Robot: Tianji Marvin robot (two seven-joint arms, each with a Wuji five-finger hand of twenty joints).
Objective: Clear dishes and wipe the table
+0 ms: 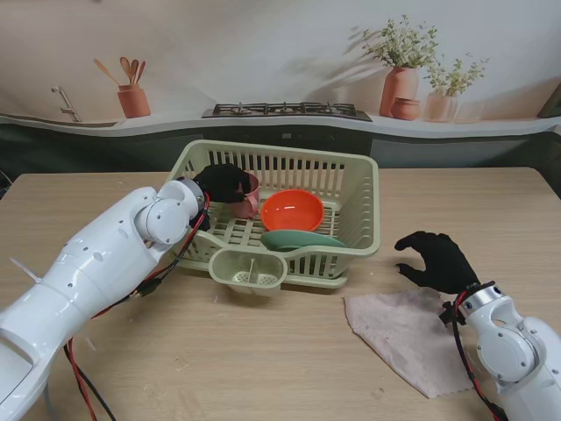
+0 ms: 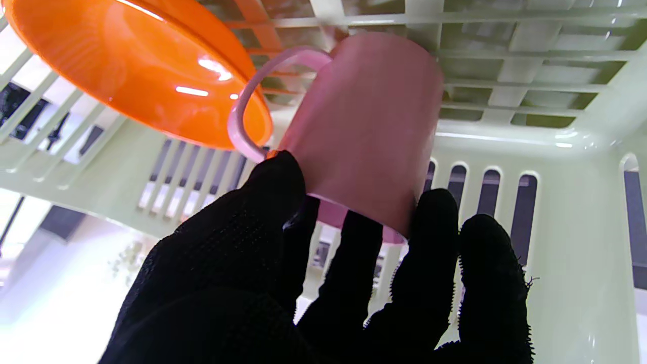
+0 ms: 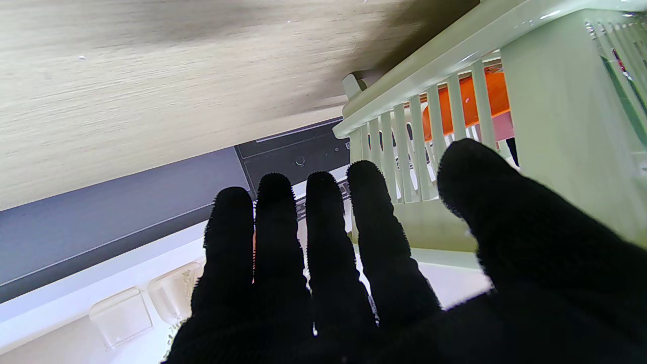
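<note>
The left hand point(image 1: 224, 182) reaches into the green basket point(image 1: 359, 230) and grips the pink cup point(image 2: 369, 131) near the basket's left wall. An orange bowl point(image 1: 292, 210) sits beside the cup. The right hand point(image 1: 441, 260) hangs over the cloth's point(image 1: 412, 338) far edge, fingers spread, holding nothing.

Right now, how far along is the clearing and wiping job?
Done: the orange bowl and a green plate already sit in the dish basket. In hand: the left hand grips the pink cup inside the basket, not yet let go. Left: wiping; the cloth lies flat on the table, and the open right hand hovers at its far edge.
</note>
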